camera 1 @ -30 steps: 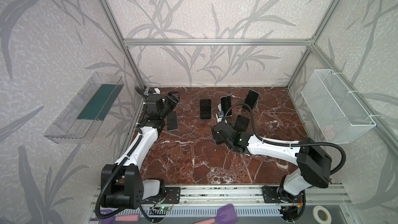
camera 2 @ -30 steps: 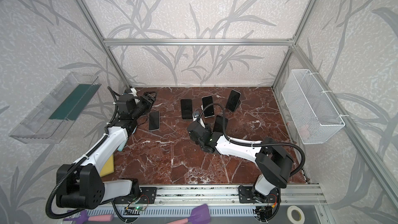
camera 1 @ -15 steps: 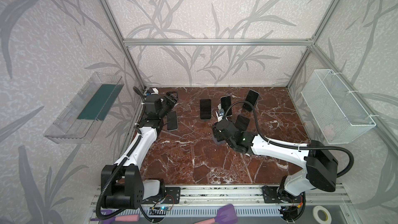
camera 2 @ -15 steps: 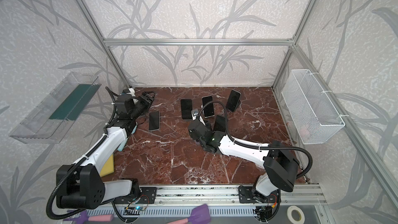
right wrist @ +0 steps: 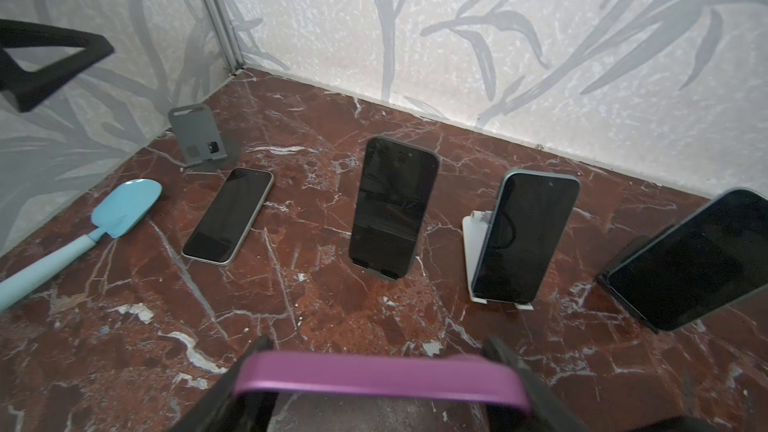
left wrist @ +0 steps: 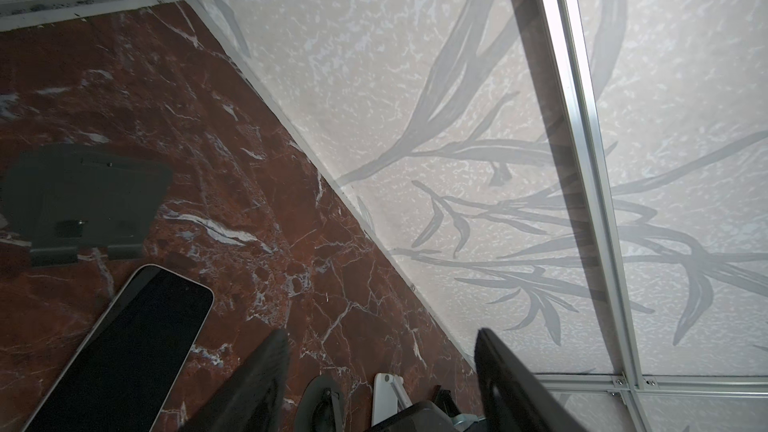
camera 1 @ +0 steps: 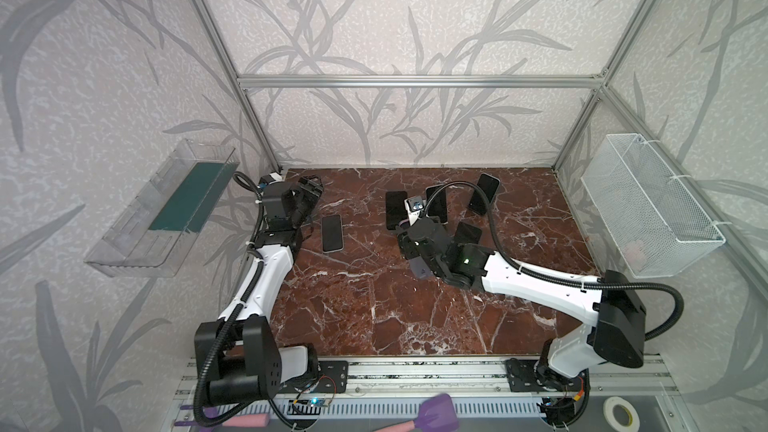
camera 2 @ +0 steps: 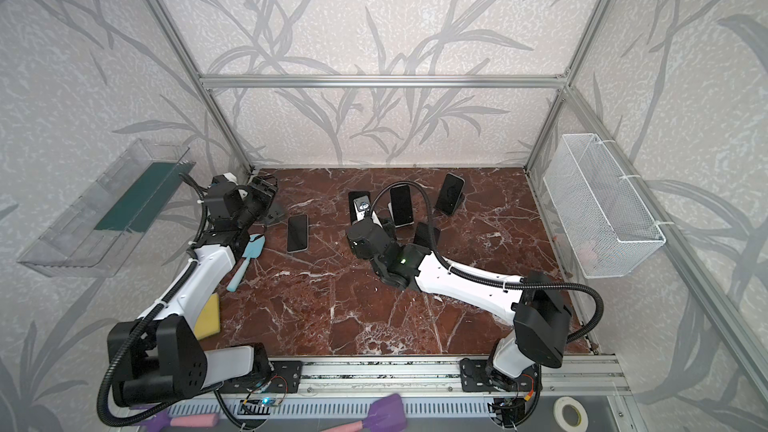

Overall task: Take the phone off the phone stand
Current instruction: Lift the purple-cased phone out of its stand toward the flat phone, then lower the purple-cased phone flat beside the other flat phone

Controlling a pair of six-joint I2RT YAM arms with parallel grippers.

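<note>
Right gripper [right wrist: 378, 349] drifts left with the purple phone [right wrist: 374, 380]; elbow swings right, left arm shifts left.
Jaws clamp the phone across its width, long axis running back toward the wrist, lower centre of the right wrist view; looks already lifted free. Bare marble [camera 1: 353, 280] sits left of it in a top view, likely set-down. Left gripper [left wrist: 380, 351] parted, empty, upper left.

The purple phone [right wrist: 380, 376] is mostly cut off.
</note>
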